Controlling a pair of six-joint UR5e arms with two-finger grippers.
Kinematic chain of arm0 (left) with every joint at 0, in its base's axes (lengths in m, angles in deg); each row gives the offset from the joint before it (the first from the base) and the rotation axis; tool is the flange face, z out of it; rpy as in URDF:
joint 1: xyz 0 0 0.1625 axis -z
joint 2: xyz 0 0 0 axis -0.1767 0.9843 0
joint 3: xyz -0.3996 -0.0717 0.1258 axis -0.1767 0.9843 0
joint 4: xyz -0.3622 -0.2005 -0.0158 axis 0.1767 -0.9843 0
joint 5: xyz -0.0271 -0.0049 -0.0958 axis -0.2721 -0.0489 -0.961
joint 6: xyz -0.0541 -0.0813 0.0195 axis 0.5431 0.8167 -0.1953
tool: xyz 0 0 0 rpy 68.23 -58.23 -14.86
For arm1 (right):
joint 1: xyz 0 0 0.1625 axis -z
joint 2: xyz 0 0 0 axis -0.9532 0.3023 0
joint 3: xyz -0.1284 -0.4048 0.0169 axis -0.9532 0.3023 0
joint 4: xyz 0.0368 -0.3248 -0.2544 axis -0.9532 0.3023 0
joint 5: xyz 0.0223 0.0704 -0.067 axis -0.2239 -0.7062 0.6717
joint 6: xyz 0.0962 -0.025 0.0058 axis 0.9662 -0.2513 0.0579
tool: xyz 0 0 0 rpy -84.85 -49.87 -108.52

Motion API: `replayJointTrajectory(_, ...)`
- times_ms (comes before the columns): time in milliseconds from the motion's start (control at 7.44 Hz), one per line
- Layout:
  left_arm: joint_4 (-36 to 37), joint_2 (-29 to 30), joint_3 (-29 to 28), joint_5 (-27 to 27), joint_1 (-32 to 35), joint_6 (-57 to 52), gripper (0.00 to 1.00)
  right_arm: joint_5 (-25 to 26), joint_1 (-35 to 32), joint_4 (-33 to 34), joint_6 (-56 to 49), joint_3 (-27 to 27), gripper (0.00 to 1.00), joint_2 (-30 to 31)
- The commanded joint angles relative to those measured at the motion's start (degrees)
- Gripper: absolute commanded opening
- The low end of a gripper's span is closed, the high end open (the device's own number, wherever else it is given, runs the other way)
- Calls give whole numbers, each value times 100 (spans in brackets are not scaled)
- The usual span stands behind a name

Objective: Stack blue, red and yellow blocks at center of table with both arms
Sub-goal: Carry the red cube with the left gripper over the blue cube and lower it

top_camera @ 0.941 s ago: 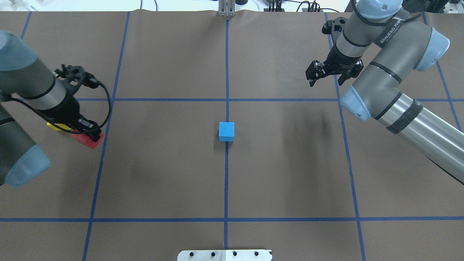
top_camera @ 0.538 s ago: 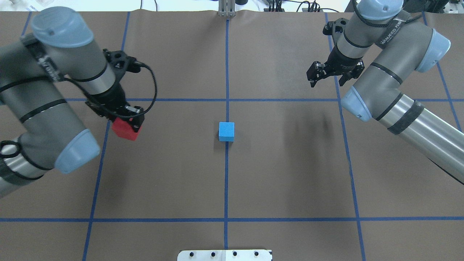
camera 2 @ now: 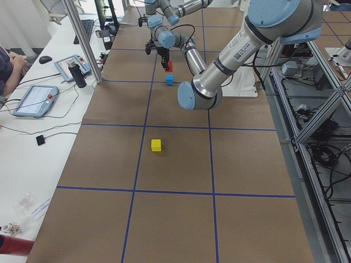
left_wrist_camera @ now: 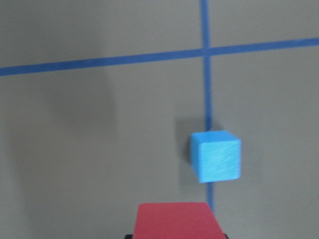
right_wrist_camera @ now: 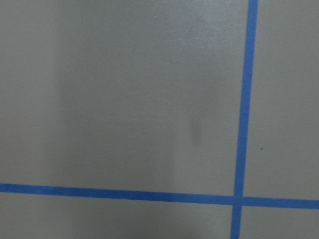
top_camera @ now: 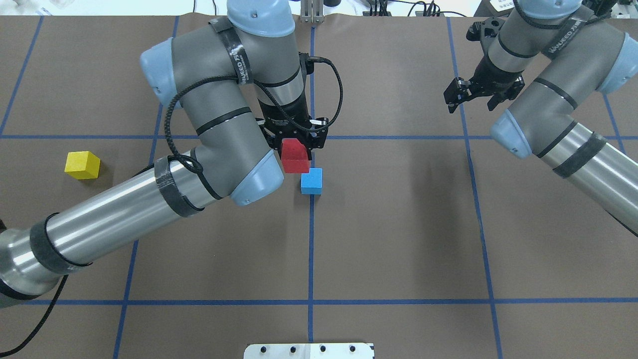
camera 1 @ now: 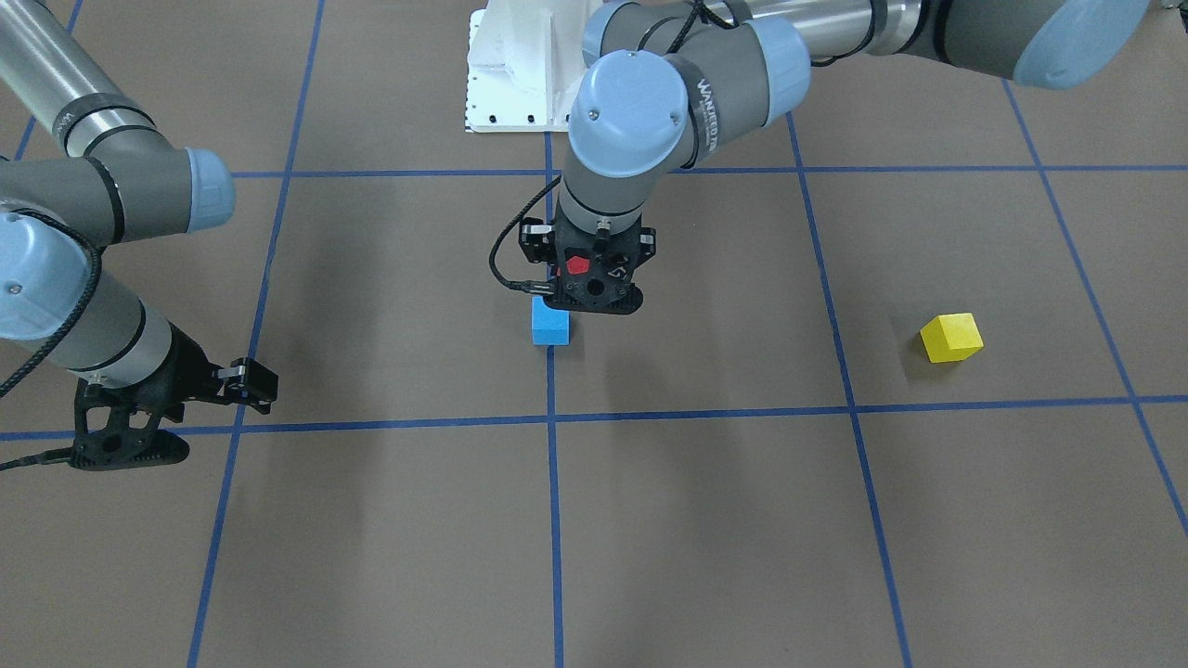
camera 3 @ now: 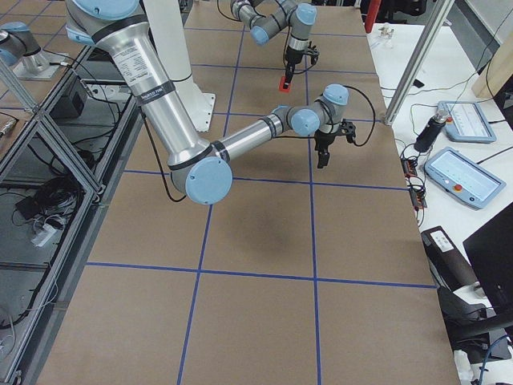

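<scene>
- Red block [left_wrist_camera: 174,221] is chopped off by the bottom edge of the left wrist view, and you can barely see the fingers on it there.
- It hangs in the air just beside the blue block [top_camera: 311,180], not quite over it. The yellow block [top_camera: 82,165] sits well off to the left.
- Left gripper [top_camera: 295,147] is clamped on it. Right gripper [top_camera: 472,98] is spread wide, holding nothing.

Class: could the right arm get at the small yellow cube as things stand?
Probably not: the small yellow cube lies far off on the left side, and the left arm stretches across the way.
</scene>
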Motion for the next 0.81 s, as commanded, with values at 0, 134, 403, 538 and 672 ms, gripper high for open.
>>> replayJointTrajectory(0, -456, 194, -533, 19, -118, 258, 0, -45, -410, 8, -655, 0, 99, 261)
replayJointTrajectory(134, -465, 194, -595, 27, -162, 249, 0, -45, -482, 17, -726, 0, 99, 296)
replayJointTrajectory(403, -465, 177, -605, 237, -320, 249, 0, -45, -553, 26, -771, 0, 99, 305)
replayJointTrajectory(538, -456, 177, -631, 256, -355, 249, 0, -45, -553, 17, -867, 0, 99, 358)
replayJointTrajectory(672, -465, 194, -631, 543, -373, 249, 0, -37, -553, 17, -868, 0, 99, 350)
